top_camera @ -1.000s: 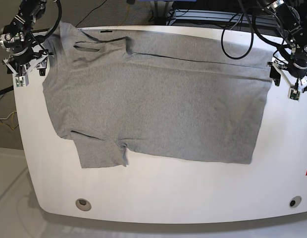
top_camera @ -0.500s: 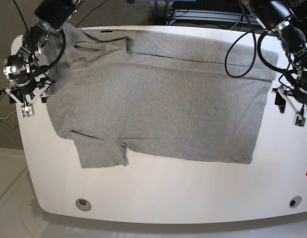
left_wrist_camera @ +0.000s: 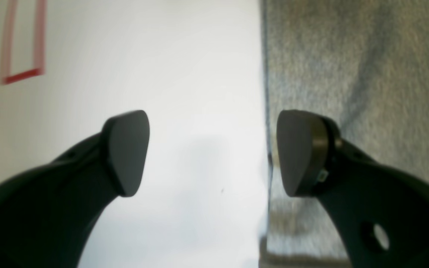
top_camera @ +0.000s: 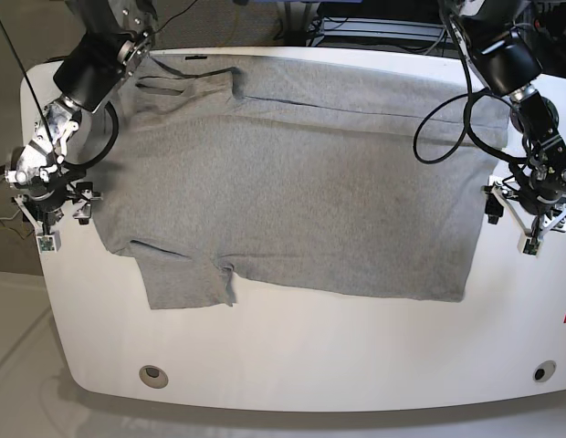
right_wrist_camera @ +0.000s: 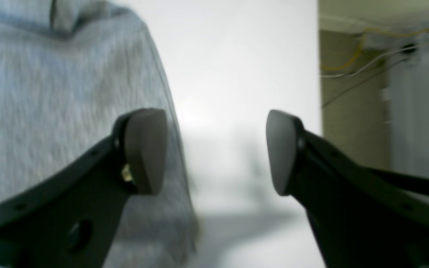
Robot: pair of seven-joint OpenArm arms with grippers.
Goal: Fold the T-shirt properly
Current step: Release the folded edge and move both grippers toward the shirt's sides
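A grey T-shirt (top_camera: 292,182) of heathered knit cloth is spread flat on a white, glossy tabletop (top_camera: 356,356) with rounded corners. The plain side is shown; no lettering is seen. The collar end lies toward the left of the base view, the hem toward the right. One short sleeve (top_camera: 187,278) projects toward the near edge, and a long straight crease (top_camera: 356,111) runs across the far part of the cloth. Two small round fittings (top_camera: 153,374) are set into the tabletop near its front edge, and a red line marking (left_wrist_camera: 22,41) is noted on the surface beside the hem.

The left gripper (top_camera: 531,214) is positioned at the hem edge, on the right of the base view. In its wrist view the jaws are seen spread wide with nothing between them; one dark rounded pad is over the cloth edge, the other over bare tabletop. The pad does not touch the cloth.

The right gripper (top_camera: 53,214) is positioned at the shoulder edge, on the left of the base view. Its jaws are likewise spread wide and empty, one pad over the curved cloth edge (right_wrist_camera: 169,111), the other over bare tabletop near its rim. Yellow cables (right_wrist_camera: 352,59) are seen beyond that rim. Both wrist views are slightly blurred.
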